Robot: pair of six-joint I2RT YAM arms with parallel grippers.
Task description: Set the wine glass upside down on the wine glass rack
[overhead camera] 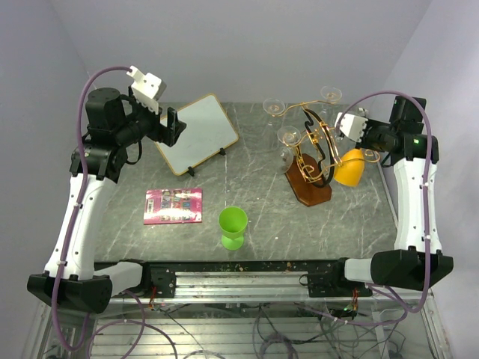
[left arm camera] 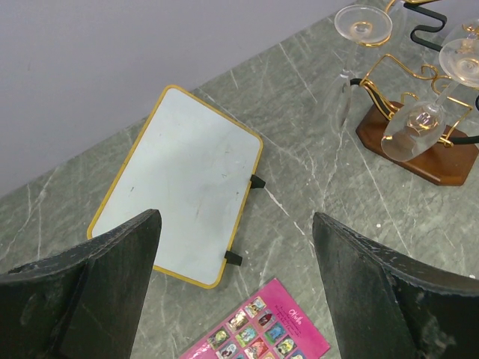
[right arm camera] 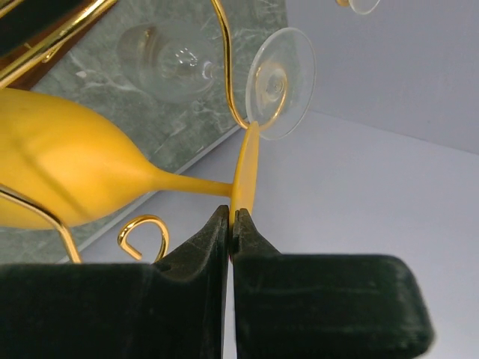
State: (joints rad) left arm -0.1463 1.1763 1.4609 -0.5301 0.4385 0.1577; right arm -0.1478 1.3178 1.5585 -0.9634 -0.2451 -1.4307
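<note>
My right gripper [right arm camera: 230, 217] is shut on the rim of the yellow wine glass's foot [right arm camera: 245, 172]. The yellow wine glass [overhead camera: 349, 168] hangs bowl-down and tilted at the right side of the wine glass rack [overhead camera: 314, 161], a stand of gold wire on a brown wooden base. In the right wrist view the bowl [right arm camera: 67, 176] lies left between gold wire arms, and the foot's top edge touches a wire curl. Whether the rack carries it, I cannot tell. My left gripper [overhead camera: 174, 127] stands open and empty, raised at the back left.
Clear glasses [overhead camera: 289, 137] hang upside down on the rack; one's foot [right arm camera: 281, 82] is just beyond the yellow foot. A green goblet [overhead camera: 233, 226] stands upright near the front. A yellow-edged whiteboard [overhead camera: 198, 133] and a pink card [overhead camera: 174, 206] lie on the left.
</note>
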